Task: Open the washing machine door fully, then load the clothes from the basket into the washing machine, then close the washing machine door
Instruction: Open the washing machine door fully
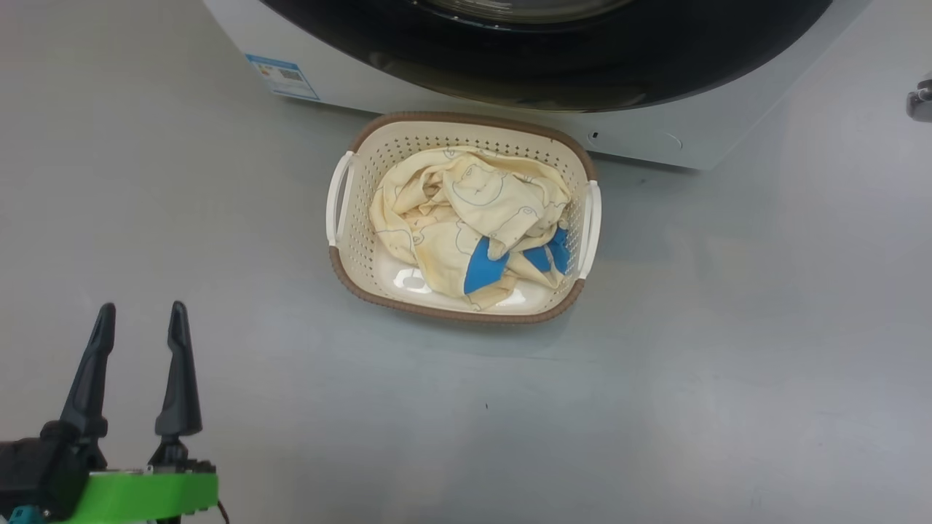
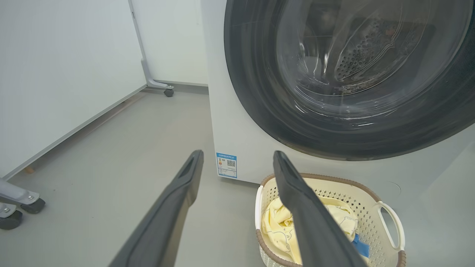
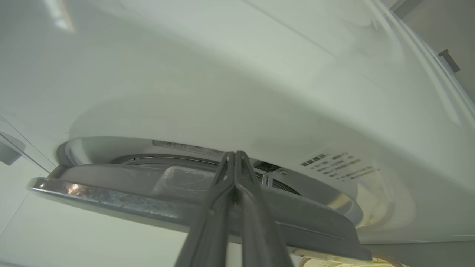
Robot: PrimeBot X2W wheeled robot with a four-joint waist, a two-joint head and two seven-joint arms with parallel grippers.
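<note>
Near the basket (image 1: 451, 314) of clothes (image 1: 466, 211), left gripper (image 1: 142, 314) gapes wide, empty; right gripper (image 3: 235, 154) pinched closed, empty, at the washing machine door (image 3: 104, 200) rim.

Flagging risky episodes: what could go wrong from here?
The shut right tool reaches behind the large round black-rimmed washing machine door with only its tips; they may slip out.
The small cream perforated brown-rimmed basket sits close below that door; swinging it open might knock the basket.
</note>
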